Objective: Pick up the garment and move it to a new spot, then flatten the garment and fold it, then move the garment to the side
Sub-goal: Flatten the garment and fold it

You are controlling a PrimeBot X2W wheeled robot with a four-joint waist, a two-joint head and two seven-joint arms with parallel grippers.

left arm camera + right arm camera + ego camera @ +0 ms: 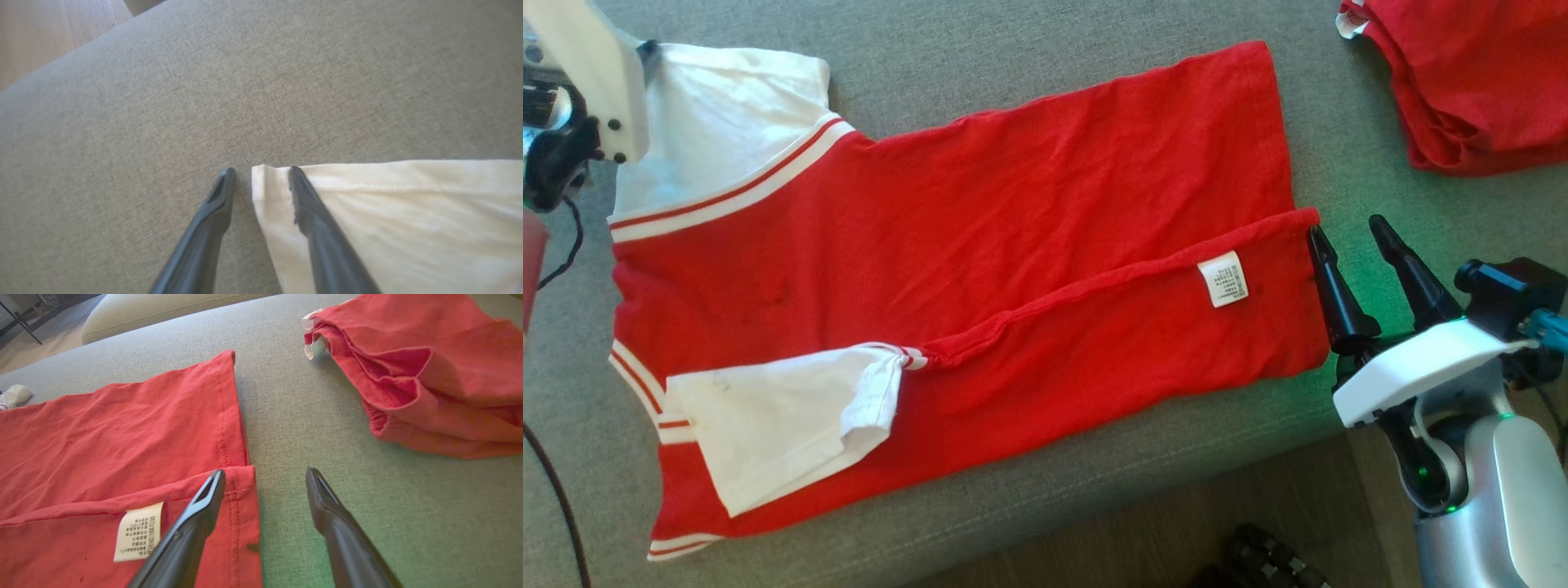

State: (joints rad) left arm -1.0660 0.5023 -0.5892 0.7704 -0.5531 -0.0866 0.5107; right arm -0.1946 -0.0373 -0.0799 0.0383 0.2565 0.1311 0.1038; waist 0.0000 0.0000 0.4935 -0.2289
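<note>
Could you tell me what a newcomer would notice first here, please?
A red shirt with white sleeves lies spread across the grey cushion, its near side folded over so a white label shows. The open right gripper stands at its hem; another red garment lies bunched at the far right.

The right gripper (1345,225) has two dark, tapering fingers (1335,286) on a white wedge-shaped housing (1413,371), with a silver-grey forearm (1515,490) showing small green lights. Its black camera block (1507,294) carries a teal plug (1547,327). Far left, a white shell (592,73) shows two dark screws (614,126) and a black cable (568,241).
</note>
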